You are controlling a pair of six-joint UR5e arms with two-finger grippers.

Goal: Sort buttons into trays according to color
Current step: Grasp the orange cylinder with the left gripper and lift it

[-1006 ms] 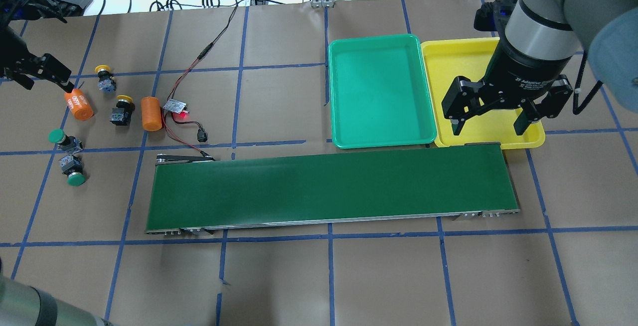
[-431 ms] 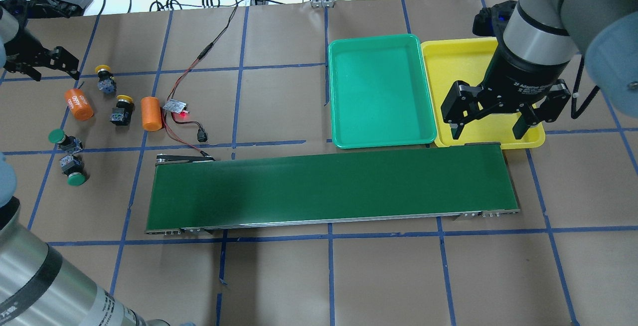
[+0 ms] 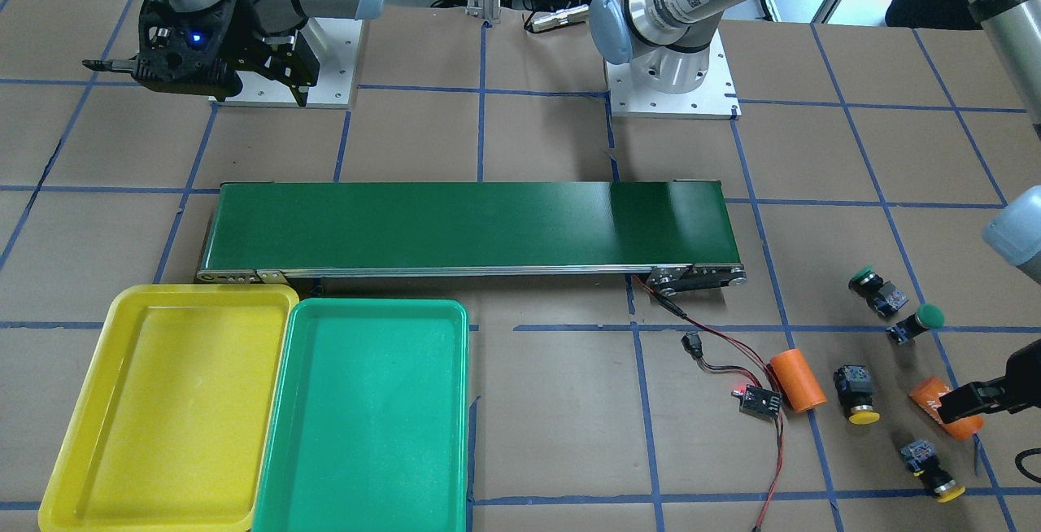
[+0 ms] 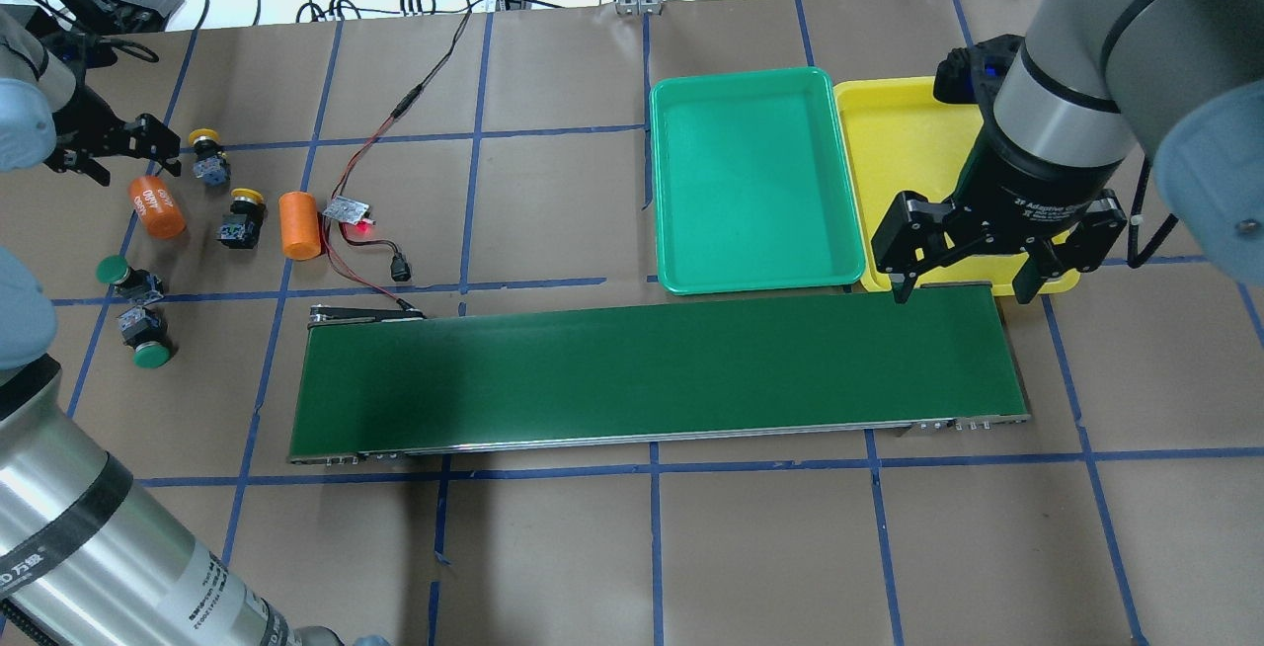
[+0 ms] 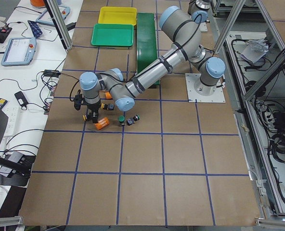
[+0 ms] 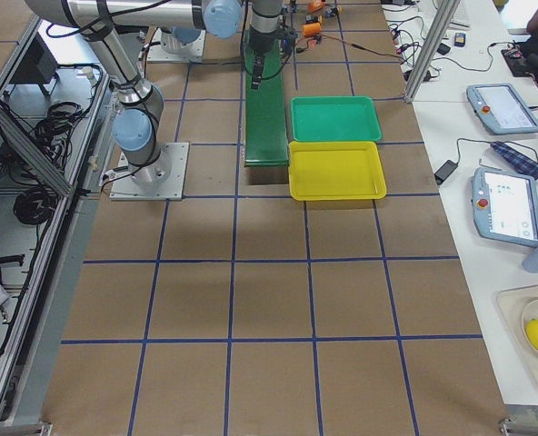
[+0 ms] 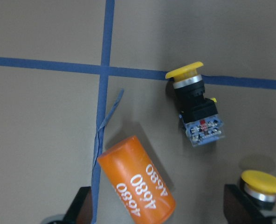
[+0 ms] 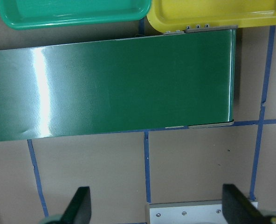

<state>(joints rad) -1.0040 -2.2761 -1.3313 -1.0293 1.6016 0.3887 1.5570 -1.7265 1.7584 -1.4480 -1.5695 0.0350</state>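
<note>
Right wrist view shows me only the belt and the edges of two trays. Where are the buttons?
Observer: Two yellow buttons and two green buttons lie on the table past the belt's other end, away from the trays.
Operator: Anything in the trays yet?
Observer: No. The green tray and the yellow tray are both empty.
Operator: What about the left arm?
Observer: The left gripper is open by an orange cylinder and a yellow button, holding nothing.
</note>
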